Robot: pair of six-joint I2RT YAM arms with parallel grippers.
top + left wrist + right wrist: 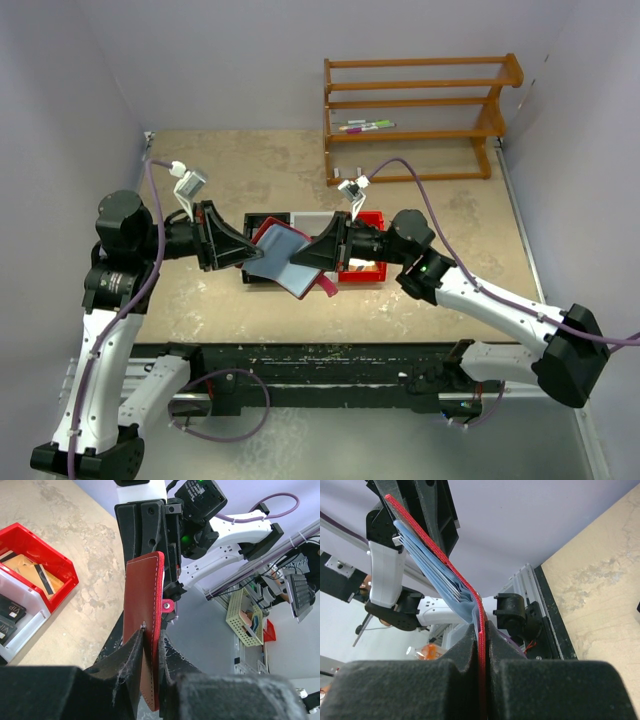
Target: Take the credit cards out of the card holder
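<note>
The maroon card holder (285, 258) is held open in the air between both arms, its blue-grey sleeves facing up. My left gripper (240, 258) is shut on one cover; the left wrist view shows the maroon cover (145, 610) edge-on between the fingers, with the red strap tab (168, 607). My right gripper (318, 262) is shut on the other cover; the right wrist view shows the red edge (470, 597) and fanned blue sleeves (427, 562). Tan credit cards (37, 575) lie in the red bin (67, 575). I see no card sticking out of the sleeves.
The red bin (372, 268) stands lower down, to the right of the holder, beside a white tray (27, 622) holding dark cards (11, 607). A wooden rack (415, 115) with markers stands at the back right. The table's dark front rail (320, 360) runs below the grippers.
</note>
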